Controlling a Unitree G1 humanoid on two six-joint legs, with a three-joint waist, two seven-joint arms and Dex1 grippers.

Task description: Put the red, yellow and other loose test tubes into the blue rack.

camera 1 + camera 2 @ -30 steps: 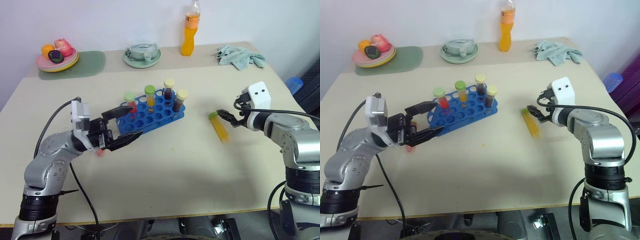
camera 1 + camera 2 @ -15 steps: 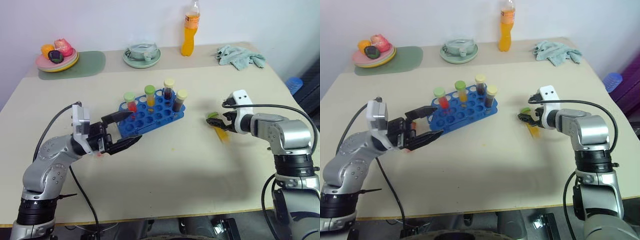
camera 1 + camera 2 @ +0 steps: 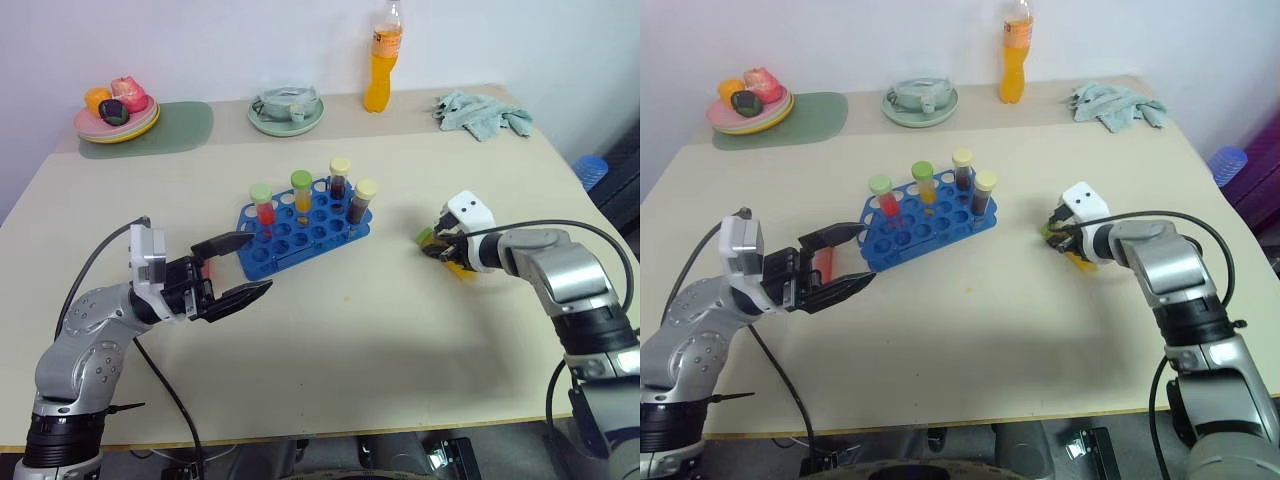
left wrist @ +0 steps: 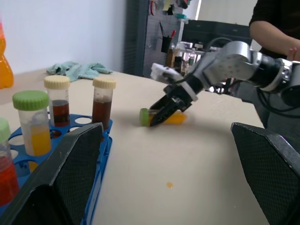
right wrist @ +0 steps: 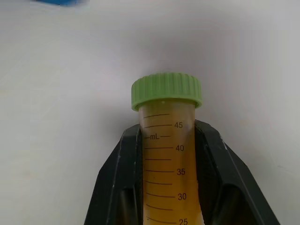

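A yellow loose test tube [image 5: 168,140] with a green cap lies on the table right of the blue rack [image 3: 300,238]. My right gripper [image 3: 437,248] is shut on it just below the cap, one black finger [image 5: 117,178] on each side. Several capped tubes stand in the rack's far rows, among them a red one [image 3: 263,208] and a yellow one [image 3: 301,197]. My left gripper [image 3: 236,268] hangs open and holds nothing, just off the rack's near left corner. A small red thing [image 3: 825,262] shows by its fingers' base; I cannot tell what it is.
Along the far edge stand a tall orange drink bottle [image 3: 379,72], a pale-green plate [image 3: 286,112], a fruit plate [image 3: 116,115] on a green mat and a crumpled cloth [image 3: 482,112]. A person [image 4: 276,28] stands beyond the table's right side.
My right gripper has sunk leftward onto the yellow tube and shut on it. The left gripper has drawn back a little toward the left and is still open.
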